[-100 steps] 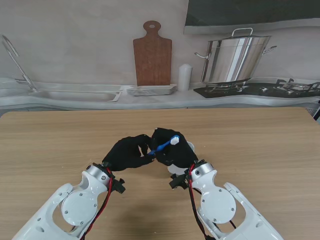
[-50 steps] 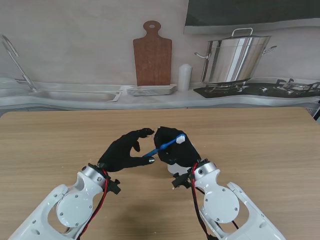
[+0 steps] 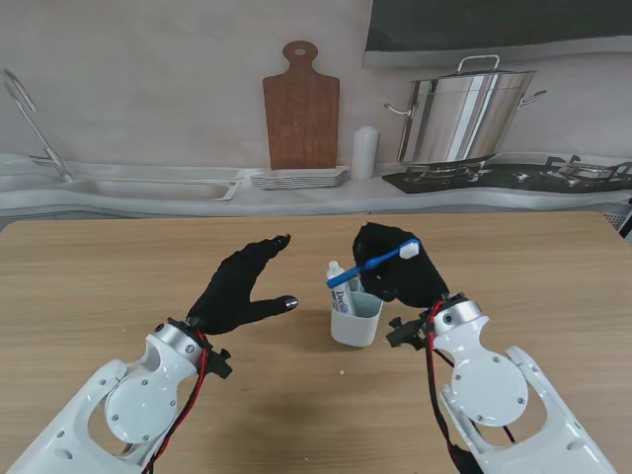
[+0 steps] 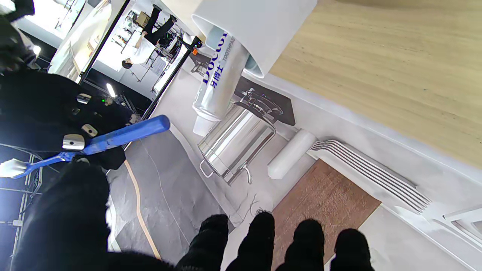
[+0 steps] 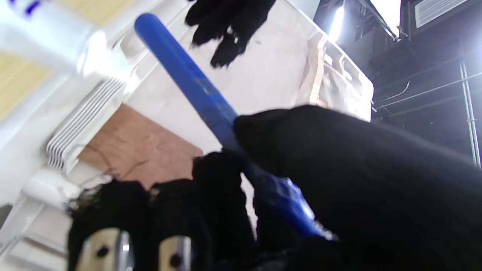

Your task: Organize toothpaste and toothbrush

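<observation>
A white cup (image 3: 356, 320) stands on the wooden table (image 3: 118, 276) between my hands, with a white toothpaste tube (image 3: 340, 287) upright inside it. My right hand (image 3: 400, 272), in a black glove, is shut on a blue toothbrush (image 3: 373, 263) with a white head; the handle's free end hangs just over the cup's rim. In the right wrist view the toothbrush (image 5: 211, 105) runs between thumb and fingers. My left hand (image 3: 242, 286) is open to the cup's left, fingers spread, holding nothing. The left wrist view shows the cup (image 4: 256, 26), the toothpaste tube (image 4: 218, 82) and the toothbrush (image 4: 113, 139).
Beyond the table's far edge a printed kitchen backdrop shows a cutting board (image 3: 301, 104), a steel pot (image 3: 472, 114), a stack of plates (image 3: 299, 179) and a sink (image 3: 148, 188). Bare wood lies on both outer sides of my arms.
My right hand carried the toothbrush to the right and away from the left hand, uncovering the cup and tube. The left hand let go, opened and drew back to the left.
</observation>
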Controlling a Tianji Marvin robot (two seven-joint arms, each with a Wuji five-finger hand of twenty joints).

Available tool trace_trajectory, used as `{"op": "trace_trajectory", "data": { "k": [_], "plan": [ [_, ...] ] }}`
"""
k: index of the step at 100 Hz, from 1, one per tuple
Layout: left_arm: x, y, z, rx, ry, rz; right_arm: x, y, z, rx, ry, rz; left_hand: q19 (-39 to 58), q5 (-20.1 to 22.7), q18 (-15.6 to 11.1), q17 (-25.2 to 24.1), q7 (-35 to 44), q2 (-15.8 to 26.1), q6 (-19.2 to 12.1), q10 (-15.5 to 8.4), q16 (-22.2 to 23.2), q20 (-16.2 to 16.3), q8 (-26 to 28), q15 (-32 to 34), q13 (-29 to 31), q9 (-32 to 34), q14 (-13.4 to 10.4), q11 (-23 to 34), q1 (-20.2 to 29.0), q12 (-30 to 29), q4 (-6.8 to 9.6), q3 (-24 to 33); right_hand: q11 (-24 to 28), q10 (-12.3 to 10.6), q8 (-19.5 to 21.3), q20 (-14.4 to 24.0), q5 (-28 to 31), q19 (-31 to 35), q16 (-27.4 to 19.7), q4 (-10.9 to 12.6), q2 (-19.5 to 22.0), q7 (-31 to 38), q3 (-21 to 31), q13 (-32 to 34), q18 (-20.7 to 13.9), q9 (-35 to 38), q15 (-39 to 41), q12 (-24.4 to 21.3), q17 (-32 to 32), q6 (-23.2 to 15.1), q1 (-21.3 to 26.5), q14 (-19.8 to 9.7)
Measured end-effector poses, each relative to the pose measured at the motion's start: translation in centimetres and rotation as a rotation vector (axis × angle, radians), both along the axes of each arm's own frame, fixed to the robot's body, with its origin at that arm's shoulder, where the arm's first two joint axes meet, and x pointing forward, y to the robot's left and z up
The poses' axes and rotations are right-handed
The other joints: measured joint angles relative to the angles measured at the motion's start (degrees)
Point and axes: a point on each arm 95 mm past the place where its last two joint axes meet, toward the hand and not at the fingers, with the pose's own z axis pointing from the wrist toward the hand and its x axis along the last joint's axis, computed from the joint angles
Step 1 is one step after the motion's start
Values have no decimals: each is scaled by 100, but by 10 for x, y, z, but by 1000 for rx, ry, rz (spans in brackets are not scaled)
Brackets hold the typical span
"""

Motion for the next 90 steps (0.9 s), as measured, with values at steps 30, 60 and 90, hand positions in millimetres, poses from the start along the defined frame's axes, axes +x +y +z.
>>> {"op": "trace_trajectory", "data": {
  "k": [30,60,90],
  "plan": [
    [7,-8,-3,51,-25,-55,11,-62,20,-113,-55,-94,-1484,-71,-353,-21,-901,530,269,1,-406,62,-1029,-487,-411,-288,-377,-882,-89,-448,-2,-187,0,-19,1,0,0,12,66,1,0,0,0,23,-18,49,4,1,33,-12,-49,-13],
    [17,-19,-5,85,-38,-110,27,-100,-3,-212,-7,-154,-1778,-71,-417,-12,-932,730,403,-14,-566,4,-1289,-644,-469,-584,-446,-1156,-161,-518,-26,-221,0,-21,1,0,1,24,72,2,0,0,0,24,-21,50,7,12,35,-14,-50,-16],
    [24,-29,-4,109,-51,-142,47,-108,-25,-219,31,-209,-1837,-71,-419,6,-933,826,417,-14,-700,-66,-1289,-646,-469,-584,-448,-1161,-161,-519,-27,-221,0,-21,1,0,1,38,128,2,0,0,0,24,-21,51,10,20,35,-14,-50,-16]
  ]
}}
